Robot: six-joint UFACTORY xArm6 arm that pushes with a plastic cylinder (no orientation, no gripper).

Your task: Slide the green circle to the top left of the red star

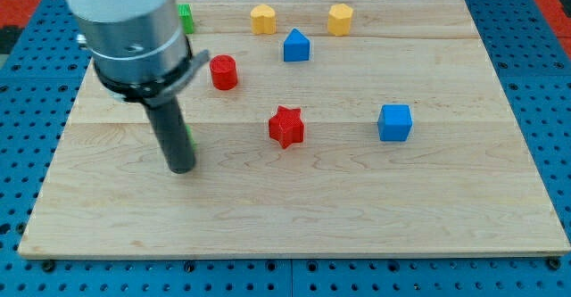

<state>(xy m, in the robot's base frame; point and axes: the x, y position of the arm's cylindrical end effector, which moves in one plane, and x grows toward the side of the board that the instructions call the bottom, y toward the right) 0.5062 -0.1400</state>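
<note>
The red star (pixel 286 126) lies near the board's middle. The green circle (pixel 189 137) is almost wholly hidden behind my rod; only a thin green sliver shows at the rod's right edge, to the left of the star and about level with it. My tip (pixel 181 166) rests on the board at the view's left, just below that sliver and well left of the red star.
A red cylinder (pixel 223 71) stands up and left of the star. A green block (pixel 186 17) at the top left is partly hidden by the arm. Two yellow blocks (pixel 262 18) (pixel 340 18), a blue block (pixel 296 45) and a blue cube (pixel 394 122) lie farther right.
</note>
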